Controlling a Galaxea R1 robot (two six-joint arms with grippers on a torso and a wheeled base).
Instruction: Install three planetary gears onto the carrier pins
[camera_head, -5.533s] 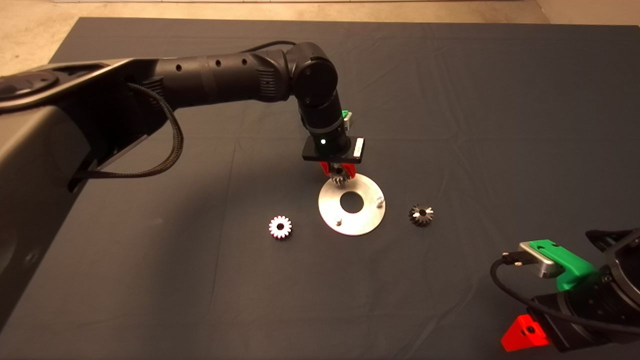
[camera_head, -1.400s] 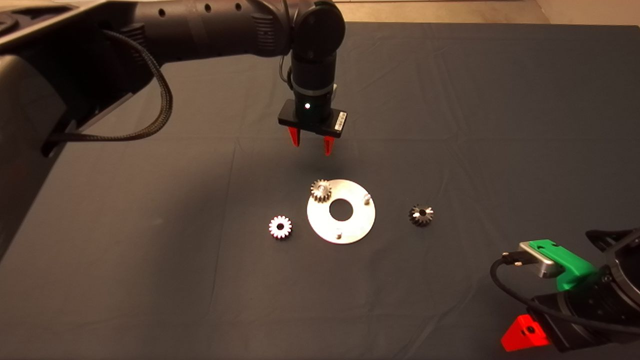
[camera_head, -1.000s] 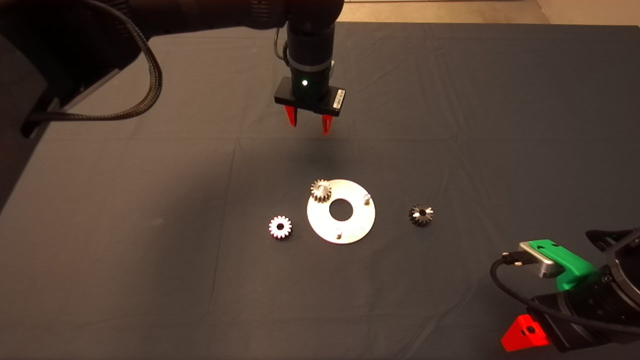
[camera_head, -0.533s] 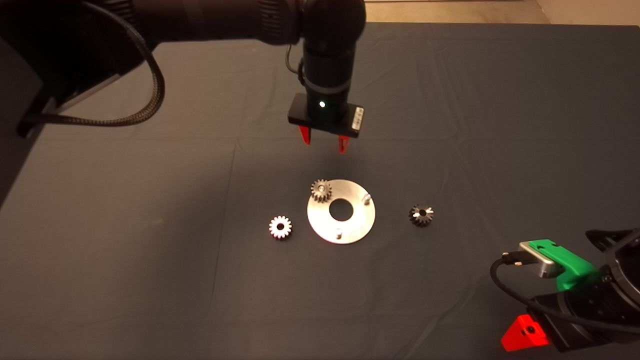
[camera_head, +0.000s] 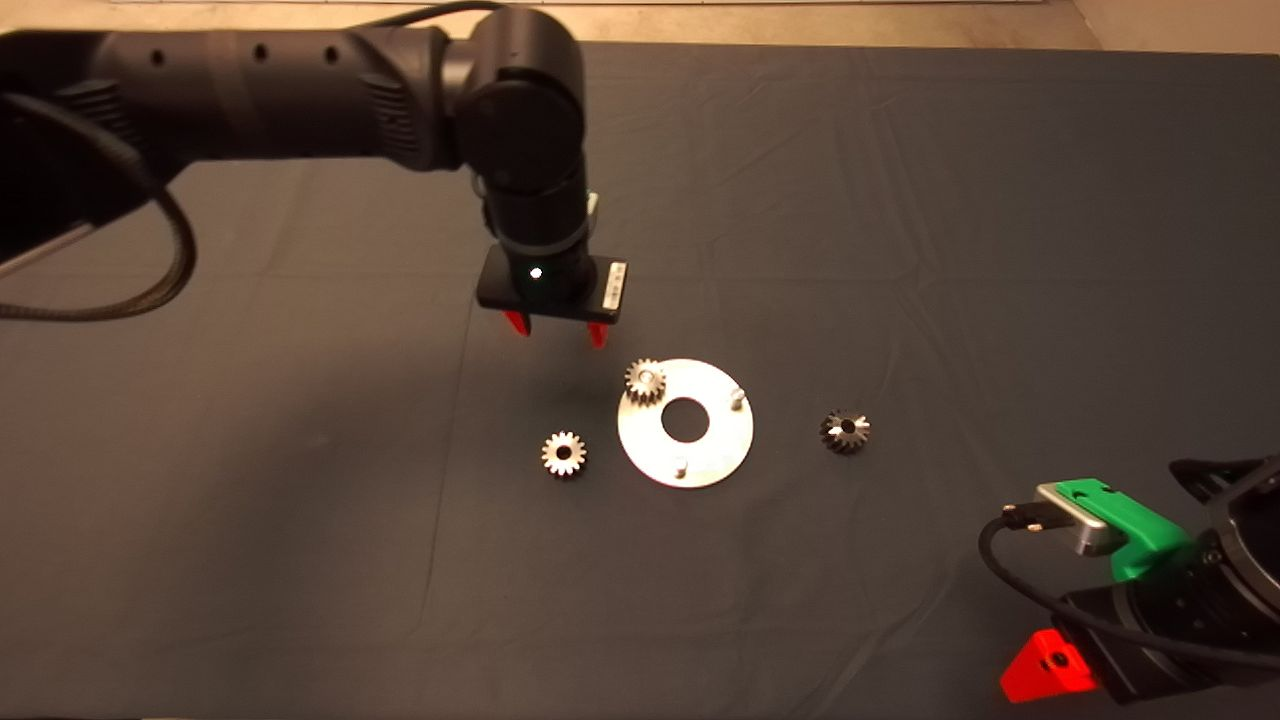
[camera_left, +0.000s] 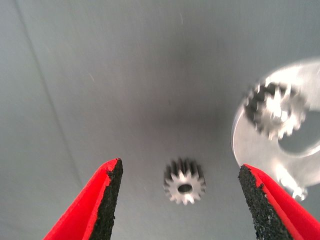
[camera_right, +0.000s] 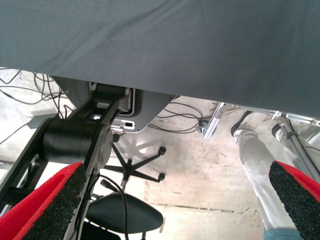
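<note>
Now left gripper (camera_head: 555, 331) hovers above the dark mat (camera_head: 900, 200), red fingers (camera_left: 107, 200) half open, holding nothing. Small bright toothed gear (camera_left: 184, 181) lies below between them. Second gear (camera_head: 645, 381) sits on a pin of flat round silver plate (camera_head: 715, 450); two pins (camera_head: 736, 397) bare. Darker gear (camera_head: 844, 431) lies beyond. Right gripper (camera_head: 1050, 670) parked lower right, fingers wide apart, empty.

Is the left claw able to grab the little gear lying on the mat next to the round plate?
Probably yes. The left claw hangs open above the mat, and in its own camera the loose gear sits between the fingers with nothing covering it. The plate lies off to one side.
</note>
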